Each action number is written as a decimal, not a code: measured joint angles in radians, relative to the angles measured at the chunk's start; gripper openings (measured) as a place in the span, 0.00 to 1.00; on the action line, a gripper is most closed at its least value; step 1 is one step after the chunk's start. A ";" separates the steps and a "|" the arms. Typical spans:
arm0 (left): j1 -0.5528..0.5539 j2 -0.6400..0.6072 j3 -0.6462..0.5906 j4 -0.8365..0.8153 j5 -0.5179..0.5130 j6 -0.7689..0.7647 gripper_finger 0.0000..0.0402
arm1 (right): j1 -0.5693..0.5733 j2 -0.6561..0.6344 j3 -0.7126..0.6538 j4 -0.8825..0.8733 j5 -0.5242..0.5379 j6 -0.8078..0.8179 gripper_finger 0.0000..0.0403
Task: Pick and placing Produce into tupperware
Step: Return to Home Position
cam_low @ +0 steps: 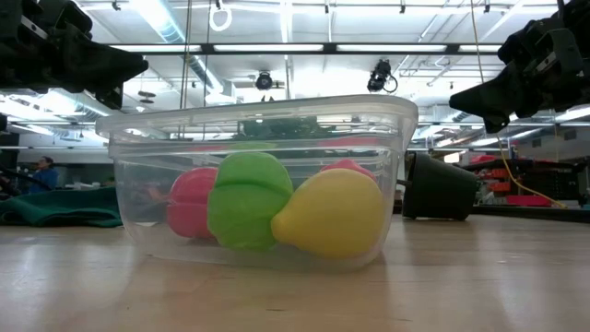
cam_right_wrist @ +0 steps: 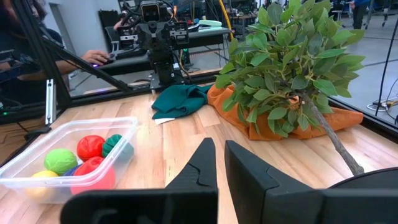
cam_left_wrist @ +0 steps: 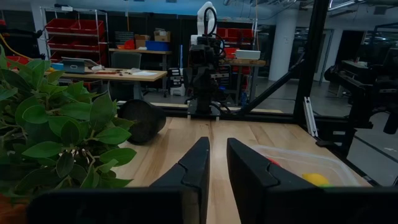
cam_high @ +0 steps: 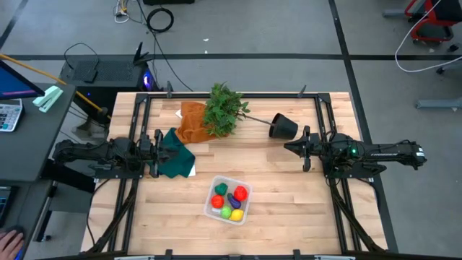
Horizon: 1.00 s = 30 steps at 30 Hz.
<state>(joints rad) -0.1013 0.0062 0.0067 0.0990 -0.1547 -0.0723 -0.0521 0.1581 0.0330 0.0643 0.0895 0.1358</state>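
The clear tupperware (cam_high: 227, 200) stands on its base on the wooden table, toward the near edge. The produce lies inside it: two red pieces (cam_high: 240, 193), two green ones (cam_high: 221, 190), a purple one (cam_high: 232, 201) and a yellow one (cam_high: 236, 214). Through the tub wall (cam_low: 258, 175), the low view shows a yellow piece (cam_low: 332, 217), a green piece (cam_low: 247, 198) and a red piece (cam_low: 192, 203). My left gripper (cam_high: 167, 146) hovers slightly open above the green cloth, left of the tub. My right gripper (cam_high: 289, 146) hovers shut to the right, near the pot. Neither one holds anything.
A leafy green plant (cam_high: 224, 108) lies tipped over at the far side, its black pot (cam_high: 283, 127) on its side near my right gripper. An orange cloth (cam_high: 191, 123) lies under the leaves, and a green cloth (cam_high: 177, 162) under my left gripper. Bare wood surrounds the tub.
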 joint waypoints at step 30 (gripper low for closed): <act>0.000 0.000 0.000 0.000 0.000 0.000 0.14 | 0.000 0.000 0.000 0.000 0.000 0.000 0.00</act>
<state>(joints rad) -0.1013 0.0063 0.0067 0.0992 -0.1547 -0.0727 -0.0521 0.1581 0.0330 0.0643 0.0895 0.1358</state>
